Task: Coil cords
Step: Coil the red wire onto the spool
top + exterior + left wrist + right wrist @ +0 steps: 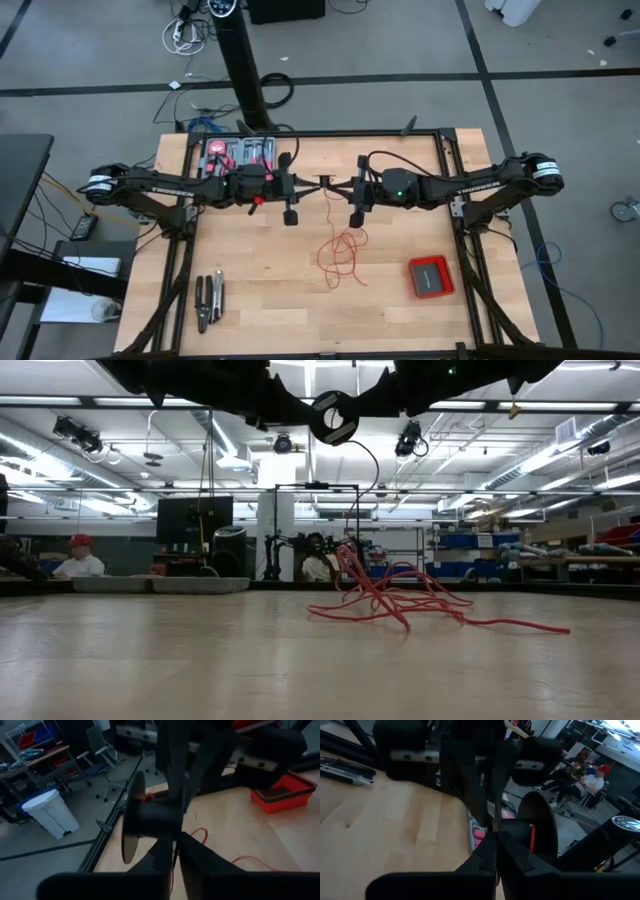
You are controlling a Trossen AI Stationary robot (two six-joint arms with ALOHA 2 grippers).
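Both grippers meet at the black spool [325, 183], above the red wire [342, 255].

We see the right gripper [338, 184] clamped shut on the spool — the left gripper's [310, 184] grip we cannot tell.

Red square box [431, 276] near right table edge, pliers [209, 301] front left, white bin [51, 812] on floor
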